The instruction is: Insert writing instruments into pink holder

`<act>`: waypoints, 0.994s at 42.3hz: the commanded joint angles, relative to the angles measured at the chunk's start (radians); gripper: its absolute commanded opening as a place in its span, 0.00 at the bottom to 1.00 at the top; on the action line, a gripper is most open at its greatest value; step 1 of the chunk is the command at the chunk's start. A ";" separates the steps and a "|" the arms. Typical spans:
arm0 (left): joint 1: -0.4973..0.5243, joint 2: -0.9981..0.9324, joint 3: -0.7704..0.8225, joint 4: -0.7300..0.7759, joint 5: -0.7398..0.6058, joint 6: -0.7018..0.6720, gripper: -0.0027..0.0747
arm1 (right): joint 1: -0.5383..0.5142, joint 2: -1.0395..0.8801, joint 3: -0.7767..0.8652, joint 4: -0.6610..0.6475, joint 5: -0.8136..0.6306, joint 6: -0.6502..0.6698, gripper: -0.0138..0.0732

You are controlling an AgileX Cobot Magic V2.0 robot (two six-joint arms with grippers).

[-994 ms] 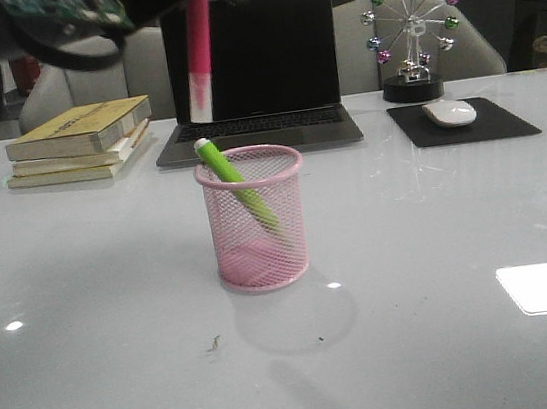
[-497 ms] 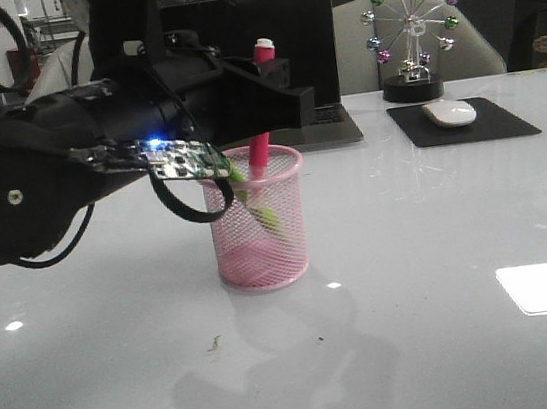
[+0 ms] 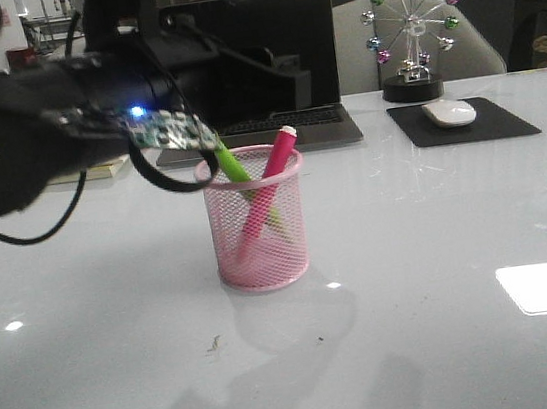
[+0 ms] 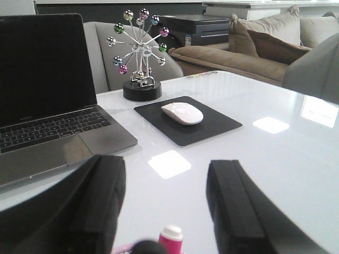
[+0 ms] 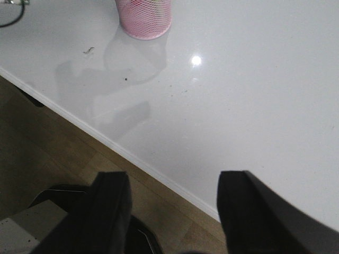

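The pink holder [image 3: 257, 229] stands mid-table, also seen in the right wrist view [image 5: 144, 18]. The lime green marker [image 3: 231, 163] leans left inside it. The magenta marker [image 3: 270, 193] leans right inside it, its white end above the rim [image 4: 171, 233]. My left gripper [image 3: 283, 82] [image 4: 167, 163] hovers open just above and behind the cup, touching neither marker. Open and holding nothing, my right gripper [image 5: 172, 177] hangs over the table's front edge, well away from the cup.
A laptop [image 3: 255, 66] sits behind the cup, with stacked books [image 3: 97, 169] at back left. A white mouse [image 3: 450, 113] lies on a black pad [image 3: 485, 126] at back right, next to a ferris-wheel ornament [image 3: 412, 30]. The table's front edge [image 5: 132, 156] meets wooden floor.
The magenta marker went from held high above the cup down into it, and now leans free inside. My left gripper has opened and let it go.
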 commanded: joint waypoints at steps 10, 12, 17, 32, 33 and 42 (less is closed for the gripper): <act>-0.002 -0.435 -0.027 0.018 0.597 0.096 0.58 | -0.004 -0.003 -0.028 -0.017 -0.058 -0.003 0.71; -0.002 -0.506 -0.027 0.018 0.716 0.096 0.58 | -0.004 -0.003 -0.028 -0.017 -0.058 -0.003 0.71; -0.002 -0.667 -0.027 0.018 0.942 0.096 0.58 | -0.004 -0.003 -0.028 -0.017 -0.058 -0.003 0.71; -0.002 -1.037 0.006 0.018 1.365 0.096 0.58 | -0.004 -0.003 -0.028 -0.017 -0.058 -0.003 0.71; -0.002 -1.056 0.015 0.018 1.376 0.096 0.58 | -0.004 -0.003 -0.028 -0.017 -0.058 -0.003 0.71; -0.002 -1.222 0.151 0.037 1.412 0.096 0.58 | -0.004 -0.003 -0.028 -0.012 -0.052 -0.003 0.71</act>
